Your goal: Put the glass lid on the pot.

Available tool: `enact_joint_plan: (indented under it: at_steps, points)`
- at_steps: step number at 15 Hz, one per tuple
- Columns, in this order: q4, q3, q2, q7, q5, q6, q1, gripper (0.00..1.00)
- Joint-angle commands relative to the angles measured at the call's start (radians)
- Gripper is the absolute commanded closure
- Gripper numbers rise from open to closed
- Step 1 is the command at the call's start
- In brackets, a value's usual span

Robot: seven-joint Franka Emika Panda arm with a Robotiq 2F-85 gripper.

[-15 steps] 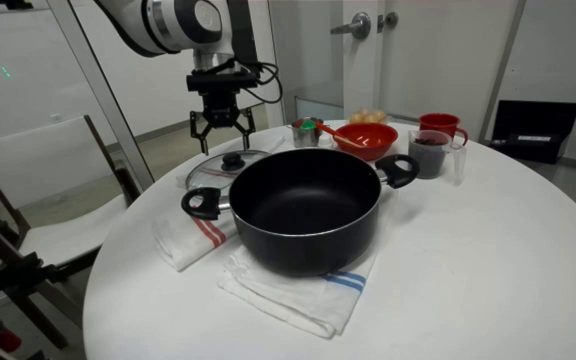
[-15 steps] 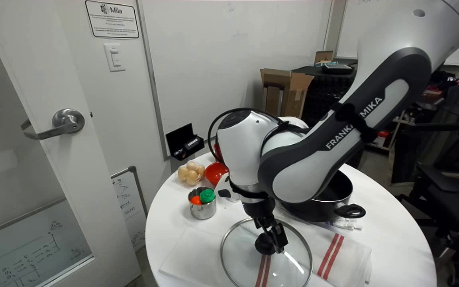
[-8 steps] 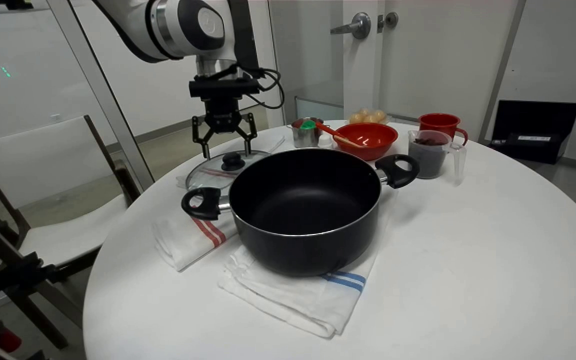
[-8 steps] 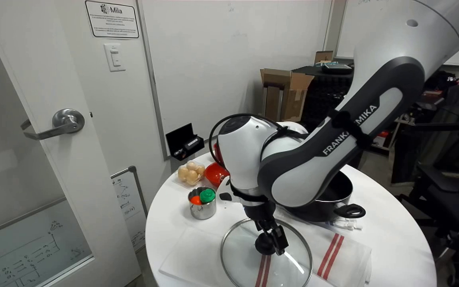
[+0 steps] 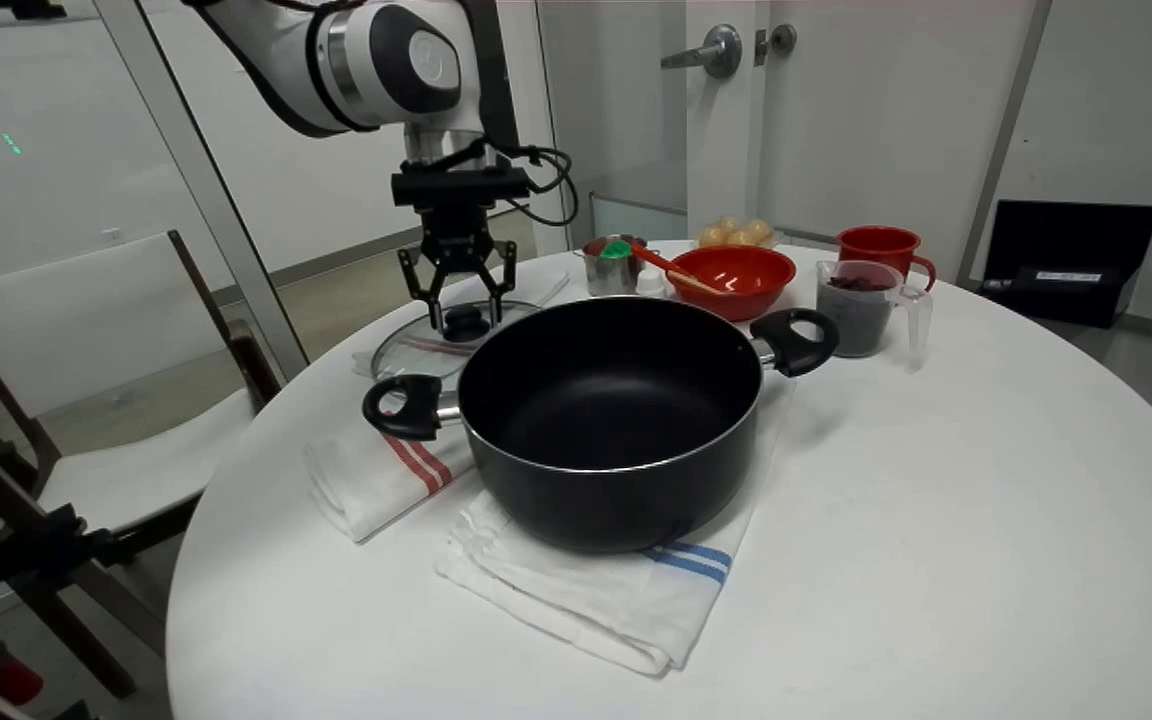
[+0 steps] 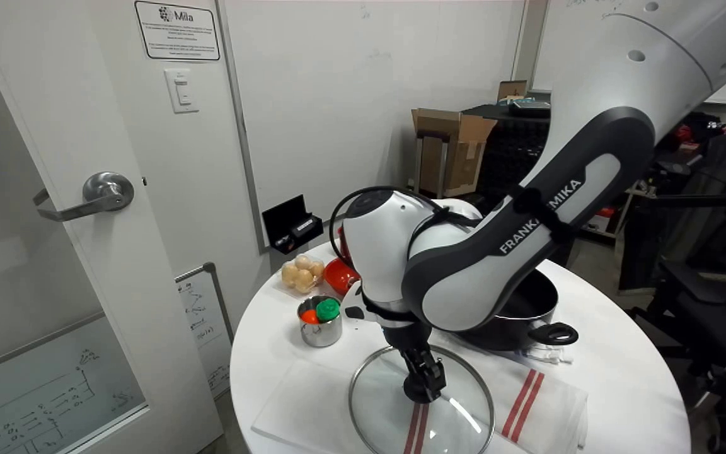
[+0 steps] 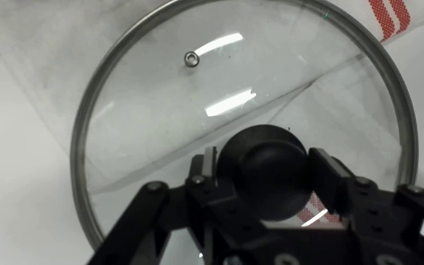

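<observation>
Compared with the earlier frames, the gripper (image 5: 467, 324) stands lower and its fingers (image 5: 496, 310) are nearer each other; the glass lid (image 5: 421, 352) and the pot (image 5: 616, 500) show no shift.

In an exterior view, the fingers straddle the lid's black knob (image 5: 466, 321). The lid lies on a red-striped towel (image 5: 366, 485), near the pot. The pot rests uncovered on a blue-striped towel (image 5: 576, 605). Step in hand, as judged: grasping the knob. Caution: insufficient lift height during transfer could drive the lid into the pot's side handle (image 5: 421, 410).

In the wrist view, one finger stands on each side of the knob, parted to roughly its width. Firm contact on both sides cannot be confirmed; whether the knob is clamped cannot be told. Caution: the knob looks smooth and rounded. Fingers seated too high may slip off; uneven contact may tilt the lid. Sideways pull before clearance may catch the metal rim (image 7: 77, 147) on the cloth.

In an exterior view, the arm (image 6: 501, 258) carries "FRANKA" and, beyond a black strap (image 6: 542, 208), "MIKA". A wall sign (image 6: 177, 44) is headed "Mila"; its smaller lines are not legible. Handwriting on the small whiteboard (image 6: 202, 328) is likewise unreadable.
</observation>
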Motion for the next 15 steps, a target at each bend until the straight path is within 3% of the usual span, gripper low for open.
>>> enact_joint_plan:
  at_steps: [1, 7, 15]
  points:
    - [0.042, 0.0, 0.023, -0.021, -0.011, -0.006, -0.002, 0.66]
    - [0.023, -0.002, -0.007, -0.019, -0.011, -0.002, -0.007, 0.75]
    - [-0.104, -0.011, -0.131, 0.005, -0.022, 0.032, -0.012, 0.75]
